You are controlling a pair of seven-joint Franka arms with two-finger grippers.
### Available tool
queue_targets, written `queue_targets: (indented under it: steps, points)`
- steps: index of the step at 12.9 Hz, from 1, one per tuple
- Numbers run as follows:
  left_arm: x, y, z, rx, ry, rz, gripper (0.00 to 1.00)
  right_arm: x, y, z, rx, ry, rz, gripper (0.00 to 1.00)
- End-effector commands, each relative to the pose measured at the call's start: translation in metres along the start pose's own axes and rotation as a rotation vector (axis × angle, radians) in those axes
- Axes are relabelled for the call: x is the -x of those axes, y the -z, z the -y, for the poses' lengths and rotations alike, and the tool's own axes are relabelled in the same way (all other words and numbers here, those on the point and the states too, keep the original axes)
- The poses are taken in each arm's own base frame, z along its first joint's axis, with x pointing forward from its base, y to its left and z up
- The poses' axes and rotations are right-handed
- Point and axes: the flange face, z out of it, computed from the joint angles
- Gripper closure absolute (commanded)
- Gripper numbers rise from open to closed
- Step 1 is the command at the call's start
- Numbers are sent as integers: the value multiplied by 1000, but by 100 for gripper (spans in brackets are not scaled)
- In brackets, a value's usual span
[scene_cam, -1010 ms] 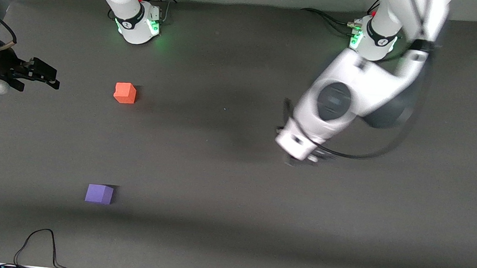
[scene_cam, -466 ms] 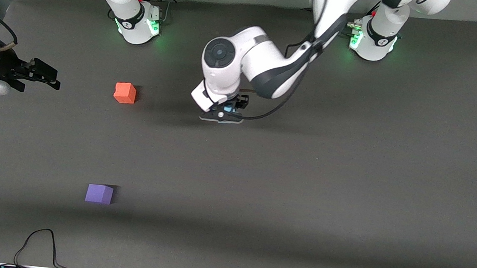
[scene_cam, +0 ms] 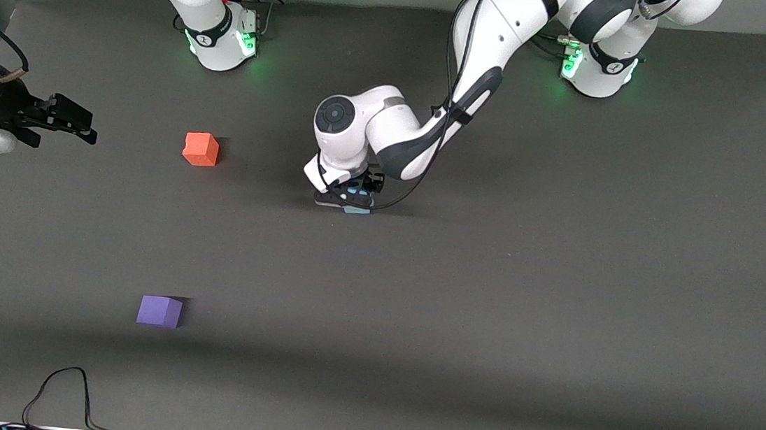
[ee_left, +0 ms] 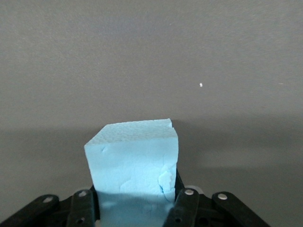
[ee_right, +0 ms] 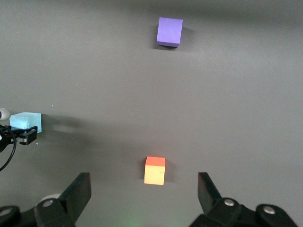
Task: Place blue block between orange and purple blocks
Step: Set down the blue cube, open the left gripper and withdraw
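Gripping the blue block (ee_left: 135,165), left hand (scene_cam: 349,201) low.

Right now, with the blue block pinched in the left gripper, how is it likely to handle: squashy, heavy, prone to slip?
The blue block looks like grainy foam with a chipped corner, so probably light and slightly crushable. The left gripper fingers press its flat sides; that rough surface should resist slipping. As a cube, it will likely sit flat on the table rather than roll.

Blue block (ee_left: 135,163) clamped, mid-table; orange block (scene_cam: 201,149), purple block (scene_cam: 159,311) apart.
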Motion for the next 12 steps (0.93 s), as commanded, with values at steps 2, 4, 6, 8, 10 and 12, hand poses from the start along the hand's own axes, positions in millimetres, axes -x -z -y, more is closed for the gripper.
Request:
queue_targets:
  steps: [2, 4, 6, 8, 10, 12]
  points:
    - [-5, -8, 3, -14, 19, -33, 38, 1, 2, 1, -4, 18, 1, 0]
    - [-7, 1, 5, -16, 30, -31, 0, 1, 2, 1, -2, 17, 1, 0]
    - [-14, 29, 9, -14, 47, -24, 0, 1, 2, 1, -4, 17, 1, 0]
    - [-50, 86, 44, 10, 122, -3, 0, 1, 2, 1, -4, 17, 1, 0]
    - [-112, 147, 123, 73, 195, 41, 0, 2, 4, 1, -2, 17, 0, 0]
    - [-167, 178, 231, 114, 238, 98, 0, 1, 4, 2, -4, 17, 0, 0]
